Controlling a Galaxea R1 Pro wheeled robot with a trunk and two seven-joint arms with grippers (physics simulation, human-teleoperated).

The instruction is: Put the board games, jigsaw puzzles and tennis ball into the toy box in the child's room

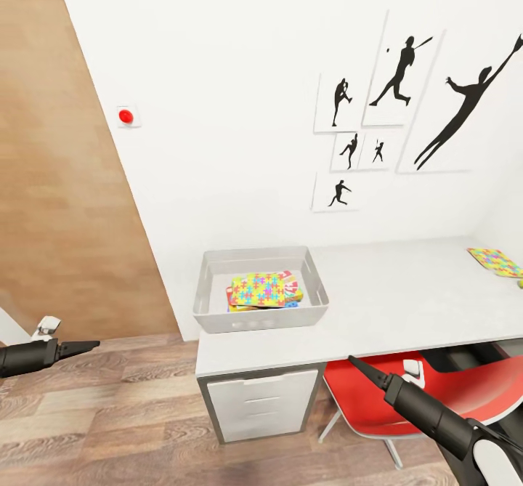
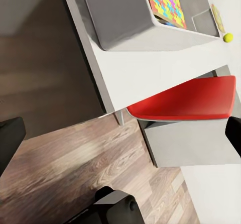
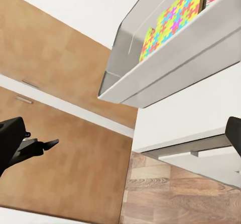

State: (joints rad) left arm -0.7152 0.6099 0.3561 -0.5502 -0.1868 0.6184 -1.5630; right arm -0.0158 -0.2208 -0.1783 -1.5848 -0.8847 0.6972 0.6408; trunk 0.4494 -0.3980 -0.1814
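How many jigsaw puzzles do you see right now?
2. One jigsaw puzzle lies on top in the toy box; the other puzzle is on the table at the far right. More could be hidden underneath.

**Robot arms and grippers: appearance**

The left gripper (image 1: 91, 343) and right gripper (image 1: 354, 361) ended in slim, tapered black fingers on matte black cylindrical forearms. Small white-grey brackets sat beside both wrists; the right arm's lower segment was white.

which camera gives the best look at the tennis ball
The left wrist view: the tennis ball shows whole on the table, past the toy box. In the head view, a yellow-green sliver at the right edge may be it.
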